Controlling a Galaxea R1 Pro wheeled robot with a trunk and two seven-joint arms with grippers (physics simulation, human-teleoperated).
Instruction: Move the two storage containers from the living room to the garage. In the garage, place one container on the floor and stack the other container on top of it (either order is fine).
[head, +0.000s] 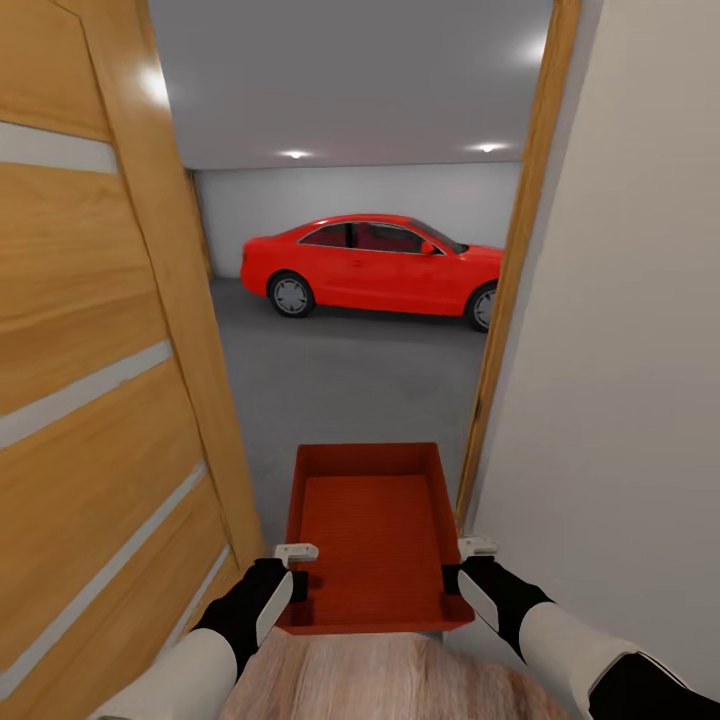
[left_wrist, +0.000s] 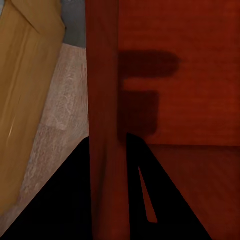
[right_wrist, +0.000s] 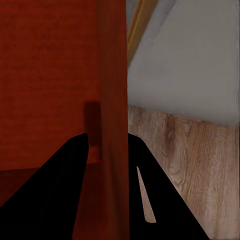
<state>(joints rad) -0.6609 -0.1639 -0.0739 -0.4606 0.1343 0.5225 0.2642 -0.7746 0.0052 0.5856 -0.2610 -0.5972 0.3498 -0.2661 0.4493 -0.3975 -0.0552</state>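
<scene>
Both claws are clamping one storage container (head: 372, 535) by its side walls: left gripper (head: 295, 562) pinching the left wall (left_wrist: 105, 125), right gripper (head: 470, 560) pinching the right wall (right_wrist: 111, 100). Container is hanging level in the doorway between wooden door (head: 100, 400) and white wall (head: 620, 350), facing the garage floor (head: 350, 380) and red car (head: 375, 262).

home, doorway into garage | red car (head: 375, 262) | wooden door (head: 100, 400) | concrete floor (head: 340, 390)
</scene>
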